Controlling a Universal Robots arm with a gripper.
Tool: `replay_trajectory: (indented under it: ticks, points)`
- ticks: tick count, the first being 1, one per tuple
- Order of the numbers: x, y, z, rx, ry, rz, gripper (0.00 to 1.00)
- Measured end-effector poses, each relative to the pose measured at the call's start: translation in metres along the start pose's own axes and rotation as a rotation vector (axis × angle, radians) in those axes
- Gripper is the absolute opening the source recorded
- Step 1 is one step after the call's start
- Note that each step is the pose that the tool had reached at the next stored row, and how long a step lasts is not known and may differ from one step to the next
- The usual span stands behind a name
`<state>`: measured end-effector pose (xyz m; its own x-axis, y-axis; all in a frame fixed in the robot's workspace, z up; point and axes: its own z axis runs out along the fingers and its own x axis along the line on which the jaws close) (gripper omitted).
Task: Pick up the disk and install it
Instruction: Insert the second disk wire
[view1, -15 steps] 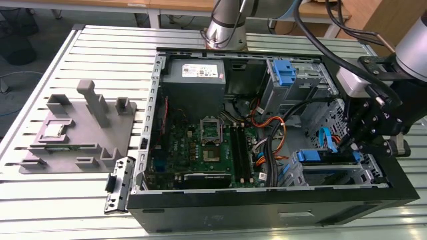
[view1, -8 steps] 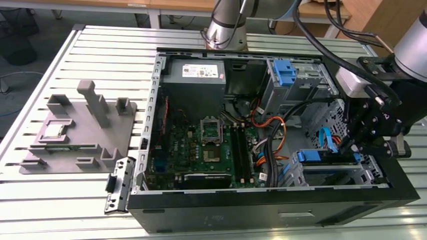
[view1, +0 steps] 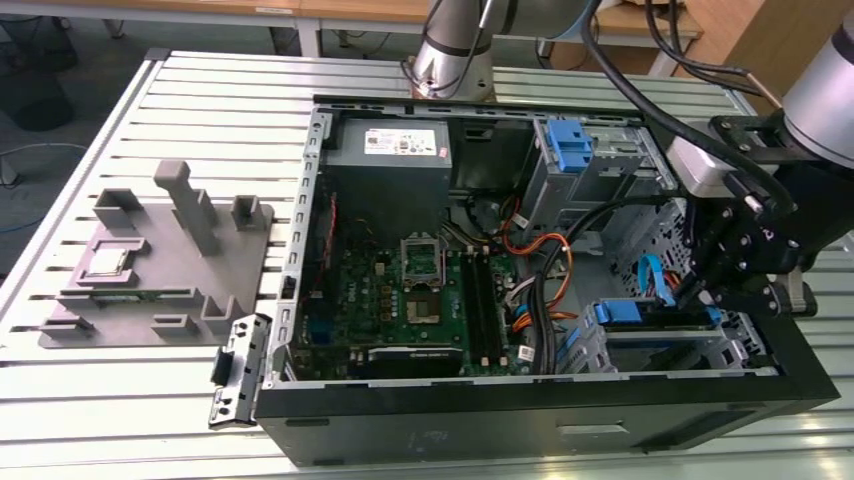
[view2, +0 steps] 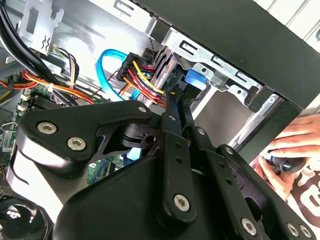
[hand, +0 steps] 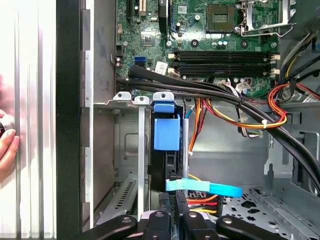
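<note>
In the metal cage (hand: 127, 100), the blue-railed disk (hand: 166, 132) stands edgewise.

Case (view1: 534, 415) showing black outside, bare silver metal inside. Circuit board (view1: 387, 300) showing green. Cable (hand: 210, 187) at lower centre of the first wrist view showing light blue; wires (hand: 260, 117) showing orange, yellow, red. Latch (view1: 571, 145) showing blue. Fixture block (view1: 160, 265) at the exterior view's left showing plain grey. Gripper (view2: 175, 107) showing black.

Disk (view1: 654, 318) w/ blue rails, seated in drive cage (view1: 694, 350)
</note>
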<state>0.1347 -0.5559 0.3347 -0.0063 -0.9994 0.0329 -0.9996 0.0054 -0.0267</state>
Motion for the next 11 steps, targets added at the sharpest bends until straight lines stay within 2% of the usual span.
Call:
replay_trajectory:
  ticks: [11]
  points:
    - [-0.0001,0.0004,0.0027,0.0,0.0005,0.0,0.16]
